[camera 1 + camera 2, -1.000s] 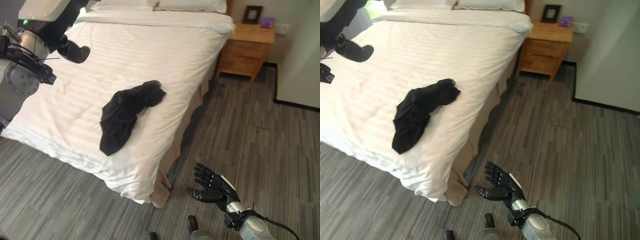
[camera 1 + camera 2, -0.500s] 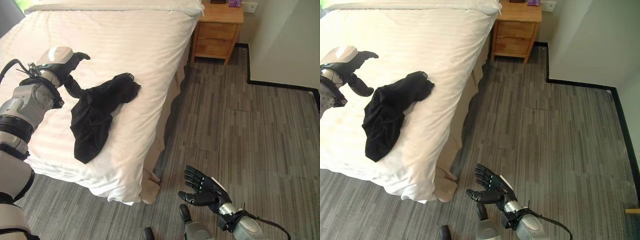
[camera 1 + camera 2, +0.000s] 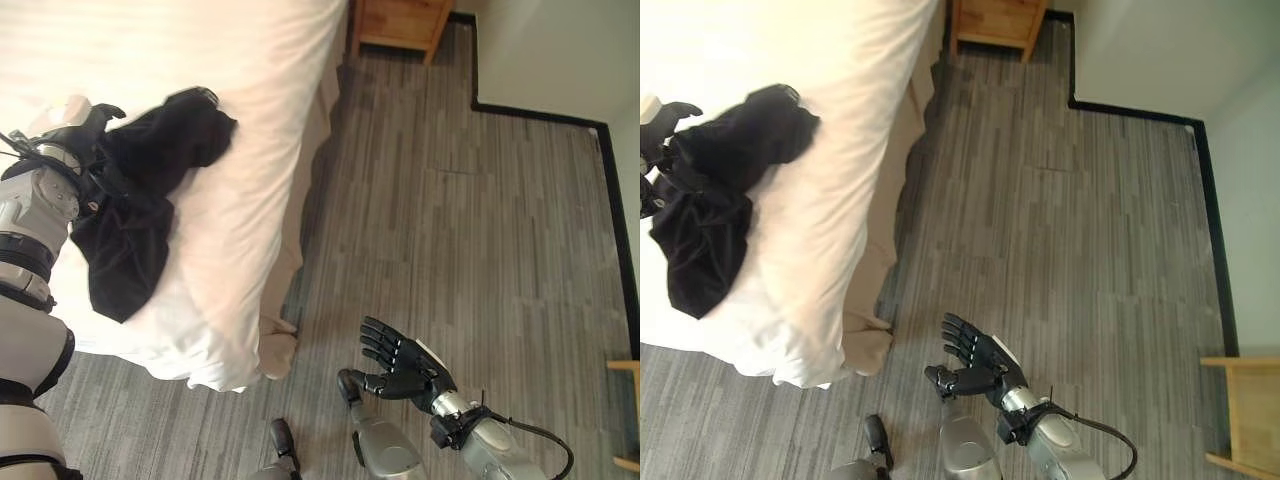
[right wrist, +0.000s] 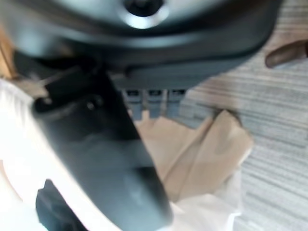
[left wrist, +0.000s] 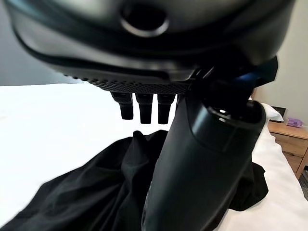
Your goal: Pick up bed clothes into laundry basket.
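Left hand (image 3: 78, 125), upper left of frame, meets the black garment (image 3: 140, 200) on the white bed (image 3: 250, 120); grip state cannot be determined. Right hand (image 3: 405, 365), lower centre, hangs relaxed, fingers spread. Risk: shallow pinch lets cloth slip or drags the bedding.

Matt black cloth garment (image 3: 135, 200) lies crumpled on the bed (image 3: 250, 90), whose white cover is smooth, faintly striped fabric. Beside the bed, the floor (image 3: 480, 230) is grey wood-grain plank with a dull sheen; the nightstand (image 3: 400, 20) is warm, smooth wood.
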Robot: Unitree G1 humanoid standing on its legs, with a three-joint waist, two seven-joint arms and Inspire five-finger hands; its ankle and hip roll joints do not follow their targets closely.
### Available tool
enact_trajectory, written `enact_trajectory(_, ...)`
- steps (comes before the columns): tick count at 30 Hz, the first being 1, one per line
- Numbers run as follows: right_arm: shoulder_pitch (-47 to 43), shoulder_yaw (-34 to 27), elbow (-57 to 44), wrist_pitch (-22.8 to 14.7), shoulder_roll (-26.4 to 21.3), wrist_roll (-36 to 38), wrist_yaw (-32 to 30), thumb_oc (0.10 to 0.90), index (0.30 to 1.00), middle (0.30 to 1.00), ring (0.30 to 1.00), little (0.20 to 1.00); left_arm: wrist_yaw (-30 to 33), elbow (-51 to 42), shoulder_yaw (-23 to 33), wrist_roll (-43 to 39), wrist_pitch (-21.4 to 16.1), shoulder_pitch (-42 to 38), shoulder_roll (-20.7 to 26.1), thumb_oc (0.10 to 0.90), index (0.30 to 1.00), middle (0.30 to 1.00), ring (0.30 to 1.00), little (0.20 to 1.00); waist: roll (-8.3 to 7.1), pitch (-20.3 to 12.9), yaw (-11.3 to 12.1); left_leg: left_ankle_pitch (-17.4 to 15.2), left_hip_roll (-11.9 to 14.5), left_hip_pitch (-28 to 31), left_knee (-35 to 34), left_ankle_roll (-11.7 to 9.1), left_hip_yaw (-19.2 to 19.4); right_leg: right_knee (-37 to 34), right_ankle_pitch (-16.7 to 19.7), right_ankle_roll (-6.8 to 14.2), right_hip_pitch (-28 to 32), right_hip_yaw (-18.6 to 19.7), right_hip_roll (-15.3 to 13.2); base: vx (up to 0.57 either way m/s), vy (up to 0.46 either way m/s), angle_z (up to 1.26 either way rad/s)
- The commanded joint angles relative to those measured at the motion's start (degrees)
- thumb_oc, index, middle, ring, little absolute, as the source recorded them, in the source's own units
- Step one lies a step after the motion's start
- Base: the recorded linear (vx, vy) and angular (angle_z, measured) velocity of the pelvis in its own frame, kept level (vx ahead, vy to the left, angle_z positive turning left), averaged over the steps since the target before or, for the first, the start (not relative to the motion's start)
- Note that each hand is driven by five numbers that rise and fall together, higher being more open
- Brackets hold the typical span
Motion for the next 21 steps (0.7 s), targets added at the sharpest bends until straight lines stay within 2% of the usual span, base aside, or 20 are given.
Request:
enact_trajectory(1, -0.3, -1.8, -5.8, -4.4, -1.0, 2.9, 1.0, 0.800, 0.900, 0.900, 0.900, 0.900, 2.3, 5.6, 5.3, 1.8, 1.7, -3.6, 2.0, 0.800, 0.900, 0.900, 0.900, 0.900, -1.02, -1.8, 0.2, 3.0, 5.8, -2.7, 0.0, -5.1, -0.5, 1.4, -3.6, 8.4, -1.8, -1.3, -3.9, -0.01, 0.006, -0.37)
enact_trajectory(3, -0.1, -1.7, -5.8, -4.3, -0.8, 2.9, 0.8, 0.800, 0.900, 0.900, 0.900, 0.900, 2.2, 6.7, 6.8, 2.9, 2.4, -1.3, 1.2, 0.800, 0.900, 0.900, 0.900, 0.900, -1.32, -1.5, 0.0, 3.1, 5.9, -2.9, 0.0, -5.2, -0.3, 1.3, -3.6, 8.4, -2.2, -1.3, -3.9, 0.00, 0.006, -0.23)
enact_trajectory(4, 0.5, -1.3, -6.0, -4.1, -0.4, 2.7, 0.7, 0.800, 0.900, 0.900, 0.900, 0.900, 0.8, 8.7, 10.4, 4.4, 3.8, 4.2, -2.0, 0.800, 0.900, 0.900, 0.900, 0.900, -2.08, -0.6, -0.2, 3.2, 6.0, -3.7, 0.0, -5.3, -0.4, 1.3, -3.6, 8.2, -2.9, -0.9, -3.8, 0.00, 0.000, 0.00)
enact_trajectory(9, 0.6, -1.0, -5.8, -4.0, -0.9, 2.3, 0.7, 0.800, 0.900, 0.900, 0.900, 0.900, -0.3, 9.4, 13.5, 5.6, 4.6, 8.9, -4.6, 0.800, 0.900, 0.900, 0.900, 0.900, -1.93, -0.6, -0.1, 3.0, 5.9, -3.8, 0.0, -5.3, -0.6, 1.3, -3.8, 8.1, -2.9, -1.1, -3.9, 0.00, 0.000, 0.00)
enact_trajectory(10, 0.5, -1.0, -5.8, -3.9, -1.0, 2.2, 0.9, 0.800, 0.900, 0.900, 0.900, 0.900, -0.8, 9.5, 13.6, 6.4, 4.8, 9.7, -4.8, 0.687, 0.731, 0.731, 0.731, 0.731, -1.86, -0.7, 0.0, 2.8, 5.9, -3.7, 0.0, -5.3, -0.6, 1.3, -3.8, 8.1, -2.7, -1.1, -4.0, 0.00, 0.000, 0.00)
enact_trajectory(11, 0.4, -0.9, -5.9, -3.9, -1.4, 2.1, 1.2, 0.800, 0.900, 0.900, 0.900, 0.900, -1.4, 10.0, 14.3, 6.5, 5.2, 10.9, -4.7, 0.400, 0.300, 0.300, 0.300, 0.300, -1.57, -0.9, 0.1, 2.6, 5.8, -3.4, 0.0, -5.2, -0.6, 1.3, -4.0, 8.0, -2.4, -1.1, -4.0, 0.00, 0.000, 0.00)
enact_trajectory(16, 0.5, -0.9, -5.6, -3.7, -1.8, 2.4, 1.5, 0.800, 0.900, 0.900, 0.900, 0.900, -1.0, 8.9, 15.2, 4.0, 5.2, 10.2, -2.5, 0.400, 0.300, 0.300, 0.300, 0.300, -0.60, -1.5, 0.5, 2.2, 5.6, -2.8, 0.0, -5.1, -1.0, 1.2, -4.3, 8.0, -1.5, -1.4, -4.4, 0.00, 0.000, 0.00)
enact_trajectory(19, 0.9, -0.3, -4.9, -3.2, -2.4, 2.2, 2.0, 0.800, 0.900, 0.900, 0.900, 0.900, 0.7, 4.8, 16.8, -4.3, 3.4, 7.8, 0.2, 0.400, 0.300, 0.300, 0.300, 0.300, 0.87, -2.5, 1.3, 1.9, 5.2, -2.1, 0.0, -5.1, -1.6, 1.1, -4.8, 8.1, 0.0, -2.2, -4.9, 0.03, 0.005, 0.02)
enact_trajectory(20, 0.9, -0.3, -4.8, -3.2, -2.4, 2.2, 2.0, 0.800, 0.900, 0.900, 0.900, 0.900, 0.7, 4.8, 16.7, -4.4, 3.4, 7.7, 0.2, 0.400, 0.300, 0.300, 0.300, 0.300, 0.85, -2.4, 1.3, 1.9, 5.2, -2.1, 0.0, -5.1, -1.7, 1.1, -4.8, 8.1, 0.0, -2.3, -4.9, 0.05, 0.013, 0.06)
enact_trajectory(21, 0.7, -0.3, -4.4, -3.1, -2.6, 2.0, 1.9, 0.800, 0.900, 0.900, 0.900, 0.900, 2.0, 1.5, 17.4, -10.3, 1.8, 6.2, 0.9, 0.400, 0.300, 0.300, 0.300, 0.300, 1.62, -3.1, 1.7, 1.9, 5.0, -1.7, 0.0, -5.0, -2.2, 1.1, -5.0, 8.1, 0.8, -2.7, -5.2, 0.07, 0.018, 0.06)
